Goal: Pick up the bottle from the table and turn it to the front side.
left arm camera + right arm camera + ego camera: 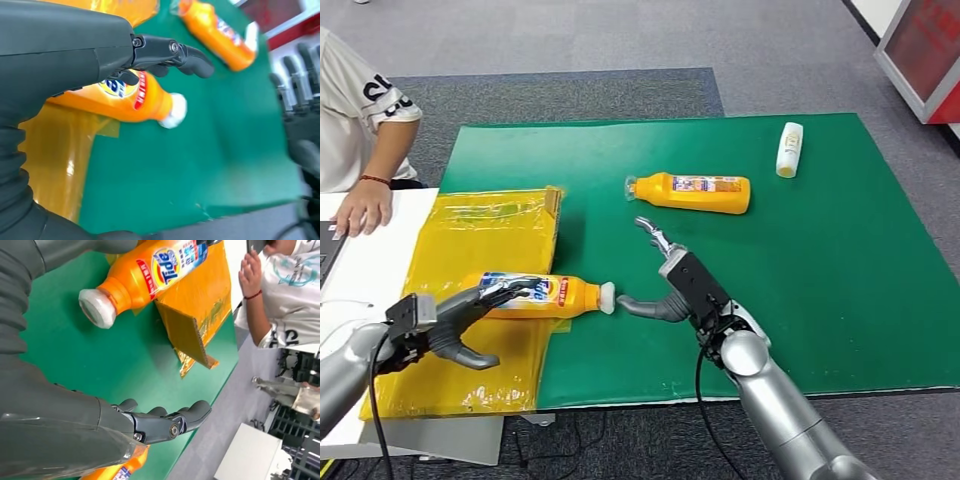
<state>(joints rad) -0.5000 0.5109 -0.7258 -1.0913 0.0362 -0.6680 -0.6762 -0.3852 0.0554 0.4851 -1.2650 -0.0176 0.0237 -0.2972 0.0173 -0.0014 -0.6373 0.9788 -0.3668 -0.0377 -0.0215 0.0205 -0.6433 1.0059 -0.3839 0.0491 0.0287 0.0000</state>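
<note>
Head view shows the left hand [452, 325] open over the body of an orange bottle [546, 296], its fingers covering part of the label, the bottle lying sideways over the edge of a yellow flattened box [482, 240] with its white cap [607, 297] above the green mat [810, 280]. Just beside that cap the right hand [663, 285] is empty, fingers spread apart. Left wrist view is blurred, and a second orange bottle [693, 192] is cut off there.

floor: grey carpet [788, 60] | far right: red-and-white cabinet [924, 50]
</note>
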